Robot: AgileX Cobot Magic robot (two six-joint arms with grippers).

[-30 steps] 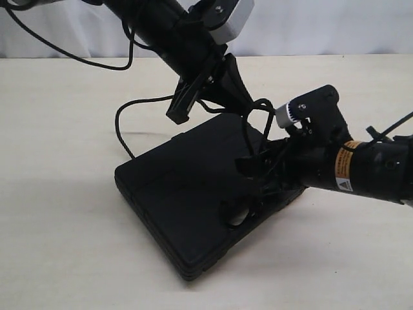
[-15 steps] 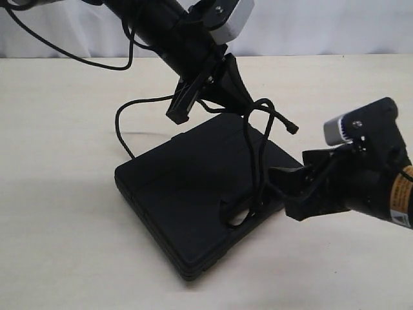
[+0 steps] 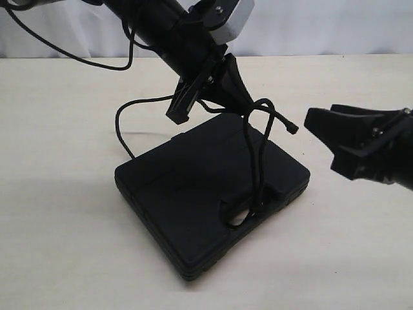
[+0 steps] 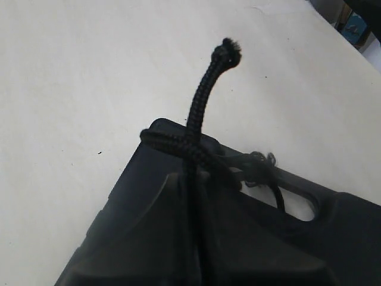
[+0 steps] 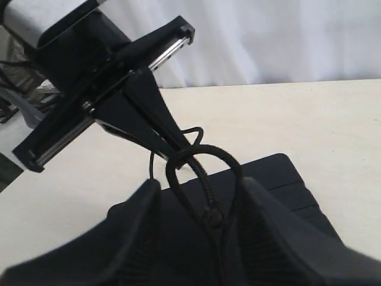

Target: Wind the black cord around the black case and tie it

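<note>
While upright over the black case (image 3: 174, 206), black cord (image 3: 282, 120), tip rightward.

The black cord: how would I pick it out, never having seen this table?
Find the flat black case in the middle of the table. From its handle slot a thin line rises to the left end effector pinching it above. That is the black cord: braided rope with a frayed tip, not smooth plastic.
</note>
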